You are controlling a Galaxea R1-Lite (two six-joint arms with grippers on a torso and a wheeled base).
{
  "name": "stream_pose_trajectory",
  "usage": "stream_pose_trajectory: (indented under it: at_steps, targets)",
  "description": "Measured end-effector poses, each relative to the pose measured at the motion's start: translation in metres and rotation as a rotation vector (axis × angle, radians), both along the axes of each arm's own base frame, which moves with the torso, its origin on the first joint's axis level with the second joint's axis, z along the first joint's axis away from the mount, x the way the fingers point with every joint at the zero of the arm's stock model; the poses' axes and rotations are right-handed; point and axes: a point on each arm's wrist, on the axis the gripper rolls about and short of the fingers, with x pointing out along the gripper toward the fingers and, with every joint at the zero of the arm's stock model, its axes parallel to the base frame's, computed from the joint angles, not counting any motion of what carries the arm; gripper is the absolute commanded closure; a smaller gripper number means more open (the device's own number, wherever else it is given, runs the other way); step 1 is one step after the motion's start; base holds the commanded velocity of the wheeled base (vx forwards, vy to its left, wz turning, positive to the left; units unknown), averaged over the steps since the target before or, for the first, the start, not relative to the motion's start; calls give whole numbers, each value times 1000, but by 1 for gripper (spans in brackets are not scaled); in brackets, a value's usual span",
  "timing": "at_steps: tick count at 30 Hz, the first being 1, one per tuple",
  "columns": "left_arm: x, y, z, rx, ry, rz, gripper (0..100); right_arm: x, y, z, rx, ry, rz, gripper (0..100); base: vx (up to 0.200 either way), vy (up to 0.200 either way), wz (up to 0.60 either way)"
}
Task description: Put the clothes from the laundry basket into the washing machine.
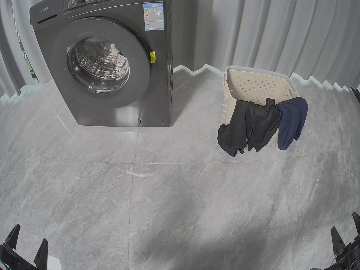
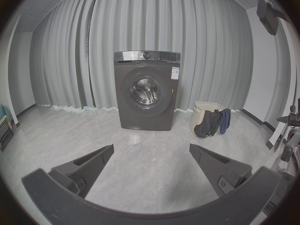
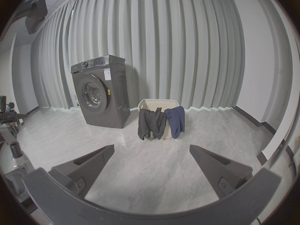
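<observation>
Starting at the far left, the left gripper (image 1: 30, 234) is held low over the grey floor (image 1: 168, 207), well apart from everything. Its jaws are spread wide with nothing between them, which is read as a ready posture rather than a grasp.

Next across, the washing machine (image 1: 112, 57) is set against the curtain (image 1: 262, 19), its front turned toward the open floor so the drum can be reached head-on. The round door (image 1: 99, 62) appears to be shut, with the drum seen through the glass. By that reading, it would have to be opened before anything can be loaded.

Further right, well apart from the machine, the laundry basket (image 1: 258, 83) is stood on the floor. 2 garments are draped over its near rim: a black garment (image 1: 247, 126) hanging down to the floor, and a navy garment (image 1: 292, 120) just beside it, the 2 touching at the rim. Laid that way, loose folds are offered outside the basket wall, so a pinch from the front looks easier than a reach inside. Limp cloth is expected to trail and may snag on the rim.

At the far right, the right gripper (image 1: 344, 222) is held low, jaws likewise parted and empty. It is the nearer of the 2 to the basket. Nothing has been loaded yet.
</observation>
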Motion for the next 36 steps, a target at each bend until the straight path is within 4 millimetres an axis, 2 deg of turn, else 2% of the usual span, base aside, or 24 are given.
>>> stream_pose_trajectory:
  at_steps: [7,28,36]
  targets:
    - [0,0,0,-2,0,1,0,0,0,0,1,1,1,0,0,0,0]
    - [0,0,0,-8,0,2,0,0,0,0,0,1,3,0,200,0,0]
    - [0,0,0,-9,2,3,0,0,0,0,0,1,1,0,0,0,0]
